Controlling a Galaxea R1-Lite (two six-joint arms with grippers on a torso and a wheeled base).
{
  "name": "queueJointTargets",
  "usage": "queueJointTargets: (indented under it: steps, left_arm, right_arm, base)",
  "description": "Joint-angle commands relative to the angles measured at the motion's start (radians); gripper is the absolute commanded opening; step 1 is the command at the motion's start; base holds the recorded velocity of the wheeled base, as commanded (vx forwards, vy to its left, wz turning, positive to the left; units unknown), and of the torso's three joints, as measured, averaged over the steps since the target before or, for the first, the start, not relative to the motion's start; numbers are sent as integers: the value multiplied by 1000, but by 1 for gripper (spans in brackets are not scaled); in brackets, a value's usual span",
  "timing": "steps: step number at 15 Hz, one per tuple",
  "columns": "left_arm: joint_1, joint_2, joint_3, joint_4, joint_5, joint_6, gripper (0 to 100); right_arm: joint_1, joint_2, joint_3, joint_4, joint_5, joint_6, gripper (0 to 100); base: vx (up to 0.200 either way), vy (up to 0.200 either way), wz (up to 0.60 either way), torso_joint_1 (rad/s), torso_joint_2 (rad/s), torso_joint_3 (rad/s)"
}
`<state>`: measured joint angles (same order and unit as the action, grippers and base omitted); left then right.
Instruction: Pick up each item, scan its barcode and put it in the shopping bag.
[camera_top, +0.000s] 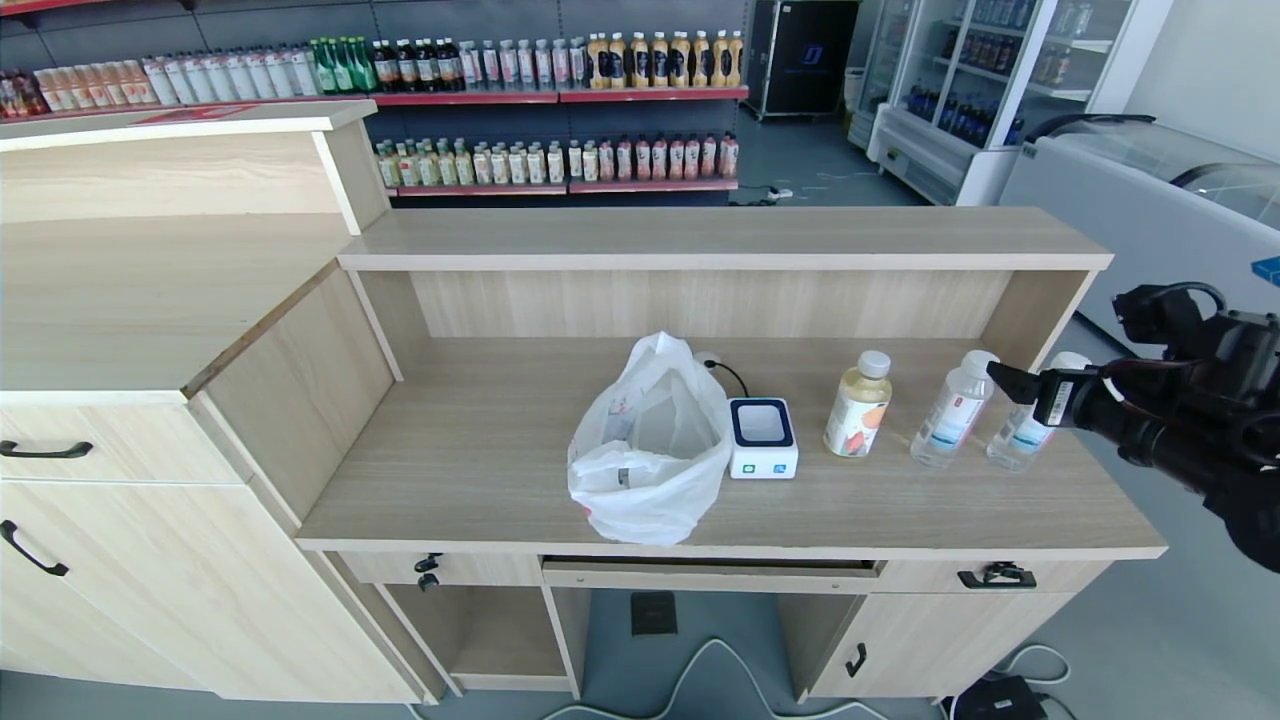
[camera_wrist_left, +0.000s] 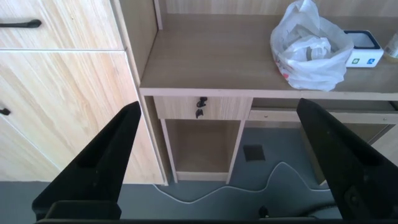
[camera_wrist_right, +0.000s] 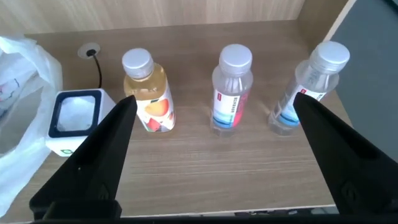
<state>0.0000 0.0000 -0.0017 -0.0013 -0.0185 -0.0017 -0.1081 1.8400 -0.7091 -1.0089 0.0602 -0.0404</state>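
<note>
A white plastic shopping bag (camera_top: 650, 450) (camera_wrist_left: 309, 46) stands open on the wooden counter (camera_top: 480, 470). Beside it sits a white barcode scanner (camera_top: 763, 437) (camera_wrist_right: 73, 118) (camera_wrist_left: 364, 48). To its right stand a juice bottle (camera_top: 858, 405) (camera_wrist_right: 148, 93), a clear red-labelled bottle (camera_top: 952, 410) (camera_wrist_right: 231, 90) and a clear blue-labelled bottle (camera_top: 1025, 425) (camera_wrist_right: 308, 87), all upright. My right gripper (camera_top: 1012, 383) (camera_wrist_right: 213, 102) hovers open above the two clear bottles, holding nothing. My left gripper (camera_wrist_left: 219, 107) hangs open and empty, in front of the counter's left end.
A raised shelf (camera_top: 720, 235) and side walls (camera_top: 310, 390) enclose the counter at the back and both ends. A cable (camera_top: 735, 375) runs from the scanner to a hole in the counter. Drawers (camera_wrist_left: 199, 107) sit under the front edge; a taller cabinet (camera_top: 120, 300) stands left.
</note>
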Motion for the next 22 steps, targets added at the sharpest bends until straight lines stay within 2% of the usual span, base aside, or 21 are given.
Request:
queueJointTargets:
  steps: [1,6,14,22]
  left_arm:
    - [0,0,0,0,0,0,100]
    - [0,0,0,0,0,0,100]
    - [0,0,0,0,0,0,100]
    - [0,0,0,0,0,0,100]
  right_arm:
    - [7,168,-84,-16,12,-6,100]
    - [36,286,-176,-20,12,-7,100]
    - [90,452,-230,-155,9,-39,100]
    - [113,558,-366,-157,7,-78,100]
  base:
    - [0,0,0,0,0,0]
    - [0,0,0,0,0,0]
    - [0,0,0,0,0,0]
    - [0,0,0,0,0,0]
